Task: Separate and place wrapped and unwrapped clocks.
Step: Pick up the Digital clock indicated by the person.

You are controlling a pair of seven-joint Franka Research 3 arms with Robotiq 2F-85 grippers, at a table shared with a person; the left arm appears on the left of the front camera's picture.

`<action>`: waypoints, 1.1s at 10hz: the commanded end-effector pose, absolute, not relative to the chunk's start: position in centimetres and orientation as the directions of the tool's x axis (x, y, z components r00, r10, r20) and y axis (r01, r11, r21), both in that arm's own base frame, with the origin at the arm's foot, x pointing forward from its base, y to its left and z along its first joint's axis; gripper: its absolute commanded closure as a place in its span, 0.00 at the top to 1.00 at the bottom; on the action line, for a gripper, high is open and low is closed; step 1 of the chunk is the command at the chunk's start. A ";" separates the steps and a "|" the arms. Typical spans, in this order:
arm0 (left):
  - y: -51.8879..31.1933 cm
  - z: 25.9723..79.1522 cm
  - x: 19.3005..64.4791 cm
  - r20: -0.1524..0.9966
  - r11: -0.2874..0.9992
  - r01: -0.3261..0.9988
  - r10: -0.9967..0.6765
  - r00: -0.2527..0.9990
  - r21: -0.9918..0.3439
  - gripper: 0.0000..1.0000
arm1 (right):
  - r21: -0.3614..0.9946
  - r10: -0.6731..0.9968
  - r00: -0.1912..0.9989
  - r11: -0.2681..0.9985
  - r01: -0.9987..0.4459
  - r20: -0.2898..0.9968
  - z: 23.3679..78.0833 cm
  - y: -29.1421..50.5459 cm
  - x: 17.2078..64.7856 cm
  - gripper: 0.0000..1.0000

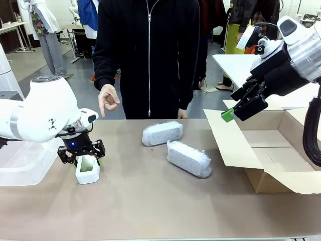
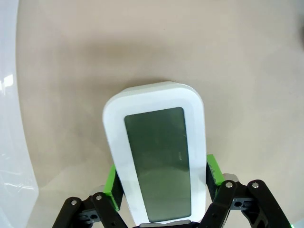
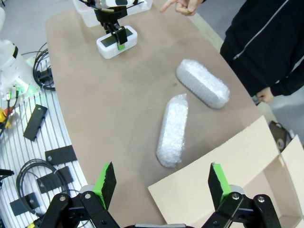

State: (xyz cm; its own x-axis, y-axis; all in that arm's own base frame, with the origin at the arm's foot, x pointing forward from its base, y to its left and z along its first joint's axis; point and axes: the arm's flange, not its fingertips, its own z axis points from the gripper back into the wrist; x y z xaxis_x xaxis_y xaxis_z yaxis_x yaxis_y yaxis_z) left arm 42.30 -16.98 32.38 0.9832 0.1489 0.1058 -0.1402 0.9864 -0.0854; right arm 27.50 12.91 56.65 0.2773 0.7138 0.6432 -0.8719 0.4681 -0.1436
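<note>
Left wrist view: the left gripper (image 2: 163, 178) is clamped, its green pads pressed on the long sides of the clock (image 2: 156, 142). The clock is a smooth white plastic slab with rounded corners, lying grey-green screen up on the matte tan table (image 1: 150, 201). Well right of the clock lie two oblong, bumpy bubble-wrap bundles, the near bundle (image 1: 189, 158) and the far bundle (image 1: 162, 133). Farther right of the clock, over an open cardboard box (image 1: 261, 181), the right gripper (image 3: 162, 183) hangs with jaws spread, empty. Beyond the clock, a person's hand (image 1: 108, 100) curls downward.
</note>
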 end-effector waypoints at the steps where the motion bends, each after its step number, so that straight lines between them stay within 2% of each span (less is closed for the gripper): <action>1: -17.3 32.1 42.2 0.122 0.980 -0.195 0.200 0.972 -0.048 0.61 | -0.133 0.712 0.277 0.461 -0.877 0.645 56.6 12.9 27.5 1.00; 2: -17.3 32.1 42.2 0.094 0.977 -0.204 0.209 0.973 -0.056 0.76 | -0.133 0.712 0.277 0.461 -0.877 0.645 56.6 12.9 27.5 1.00; 3: -17.3 32.1 42.3 0.085 0.977 -0.206 0.210 0.974 -0.049 0.42 | -0.133 0.712 0.277 0.461 -0.877 0.645 56.6 12.9 27.5 1.00; 4: -17.3 32.2 42.3 0.082 0.977 -0.206 0.210 0.974 -0.046 0.56 | -0.133 0.712 0.277 0.461 -0.877 0.645 56.6 12.9 27.5 1.00; 5: -17.3 32.5 42.2 0.073 0.978 -0.203 0.206 0.976 -0.044 0.22 | -0.133 0.712 0.277 0.461 -0.877 0.645 56.6 12.9 27.5 1.00; 6: -17.3 34.3 41.7 0.093 0.981 -0.190 0.193 0.977 -0.046 0.37 | -0.133 0.712 0.277 0.461 -0.877 0.645 56.6 12.9 27.5 1.00; 10: -16.8 46.5 37.2 0.073 0.998 -0.043 0.047 0.996 -0.055 0.37 | -0.133 0.712 0.277 0.461 -0.877 0.645 56.6 12.9 27.5 1.00; 11: -16.9 49.9 35.7 0.109 0.998 -0.006 0.013 0.994 -0.067 0.37 | -0.133 0.712 0.277 0.461 -0.877 0.645 56.6 12.9 27.5 1.00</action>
